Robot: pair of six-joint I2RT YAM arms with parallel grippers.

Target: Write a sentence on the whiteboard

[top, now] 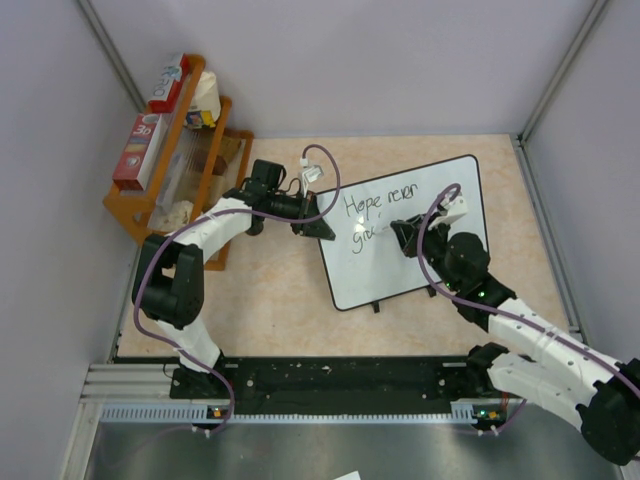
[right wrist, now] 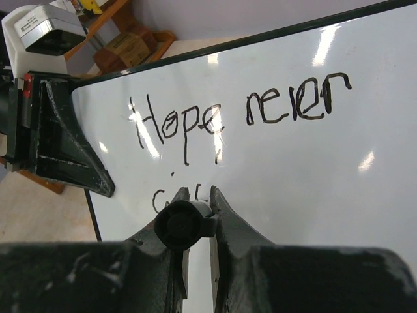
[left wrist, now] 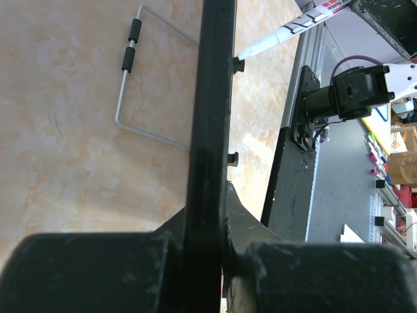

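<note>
The whiteboard (top: 432,262) stands tilted on the table, right of centre. The sentence (top: 385,204) reads "Hope never", with a few letters of a second line below it. My left gripper (top: 318,228) is shut on the board's left rim; in the left wrist view the black rim (left wrist: 212,98) runs between its fingers (left wrist: 218,195). My right gripper (top: 405,238) is shut on a marker (right wrist: 182,225) whose tip is at the second line. The right wrist view shows the writing (right wrist: 241,114) on the board (right wrist: 326,195). The marker (left wrist: 293,29) also shows in the left wrist view.
A wooden rack (top: 180,150) with boxes and a cup stands at the back left, close to the left arm. The board's wire stand (left wrist: 140,98) rests on the table behind it. A black mounting rail (top: 330,380) runs along the near edge. Grey walls enclose the table.
</note>
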